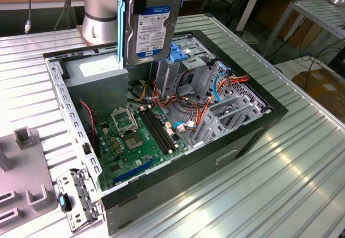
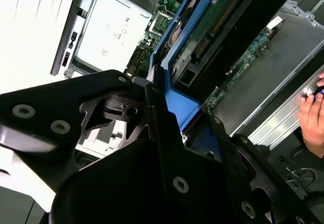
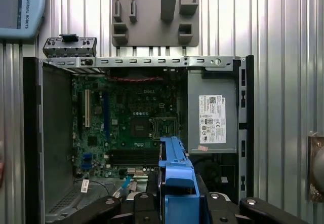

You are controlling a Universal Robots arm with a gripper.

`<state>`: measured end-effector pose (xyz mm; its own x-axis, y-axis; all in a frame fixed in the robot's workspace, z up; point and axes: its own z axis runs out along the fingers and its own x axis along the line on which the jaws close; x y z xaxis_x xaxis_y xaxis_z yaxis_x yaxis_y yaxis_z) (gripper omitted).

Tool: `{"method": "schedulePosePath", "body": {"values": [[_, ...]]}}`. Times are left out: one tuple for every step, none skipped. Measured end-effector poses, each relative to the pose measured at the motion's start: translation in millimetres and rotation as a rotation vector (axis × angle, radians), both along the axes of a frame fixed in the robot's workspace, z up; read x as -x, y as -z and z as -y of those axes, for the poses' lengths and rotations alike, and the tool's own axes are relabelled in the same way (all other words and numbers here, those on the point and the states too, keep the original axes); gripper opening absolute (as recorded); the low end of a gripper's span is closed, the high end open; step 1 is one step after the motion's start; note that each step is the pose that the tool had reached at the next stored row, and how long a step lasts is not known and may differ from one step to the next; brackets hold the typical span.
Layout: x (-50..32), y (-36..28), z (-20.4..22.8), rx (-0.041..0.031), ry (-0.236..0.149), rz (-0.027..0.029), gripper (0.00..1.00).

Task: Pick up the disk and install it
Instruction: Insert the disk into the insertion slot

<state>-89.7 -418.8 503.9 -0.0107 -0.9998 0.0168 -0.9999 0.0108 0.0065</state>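
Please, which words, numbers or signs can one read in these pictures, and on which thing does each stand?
White and blue label on the disk: "WD" and "1.0TB"; fine print too small to read.
White sticker on the power supply: rows of print and marks, too small to read.
On the motherboard: a small white maker's mark; other lettering illegible.
On the grey pendant: a maker's name in capitals along its edge.

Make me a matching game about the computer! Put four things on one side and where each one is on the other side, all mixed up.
Things:
1. disk
2. motherboard
3. power supply
4. grey holder block

Places:
A. on the table, outside the case
B. flat on the case floor
C. upright in the air above the case
D. in a case corner, white label on it

Pairs: 1-C, 2-B, 3-D, 4-A
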Motion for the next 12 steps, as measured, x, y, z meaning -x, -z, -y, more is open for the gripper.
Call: {"method": "schedulePosePath", "body": {"values": [[-0.3, 0.2, 1.2, -0.0001, 0.0, 0.0, 0.37], [-0.7, 0.3, 2.7, -0.0001, 0.0, 0.0001, 0.37], [-1.0, 0.4, 4.4, -0.0001, 0.0, 0.0001, 0.37], [-1.3, 0.5, 6.2, -0.0002, 0.0, 0.0001, 0.37], [-1.6, 0.6, 7.8, -0.0002, 0.0, 0.0001, 0.37], [-1.8, 0.8, 10.7, -0.0002, 0.0, 0.0001, 0.37], [-2.0, 0.9, 14.3, -0.0001, 0.0, 0.0, 0.37], [-2.0, 1.0, 17.0, -0.0001, 0.0, 0.0, 0.37], [-2.0, 1.0, 19.0, -0.0002, 0.0, 0.0001, 0.37], [-2.0, 1.0, 20.8, -0.0002, 0.0, 0.0001, 0.37], [-2.0, 1.0, 23.8, -0.0002, 0.0, 0.0001, 0.37], [-2.0, 1.0, 25.4, -0.0002, 0.0, 0.0001, 0.37]]}}
